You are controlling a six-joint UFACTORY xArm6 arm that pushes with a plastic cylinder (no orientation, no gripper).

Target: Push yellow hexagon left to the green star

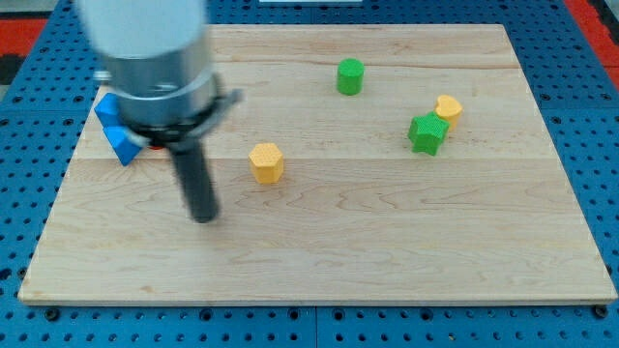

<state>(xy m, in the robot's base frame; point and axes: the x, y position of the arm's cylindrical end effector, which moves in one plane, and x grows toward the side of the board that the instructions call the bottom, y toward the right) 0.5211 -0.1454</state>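
The yellow hexagon [266, 161] lies left of the board's middle. The green star [427, 132] lies at the right, touching a yellow heart-like block [448, 107] just up and right of it. My tip [204, 217] rests on the board, left of and below the yellow hexagon, a short way apart from it. The arm's grey body covers the upper left of the view.
A green cylinder [350, 75] stands near the top middle. Blue blocks [114, 128] lie at the left edge, partly hidden by the arm, with a sliver of red beside them. The wooden board [319, 261] is ringed by a blue perforated table.
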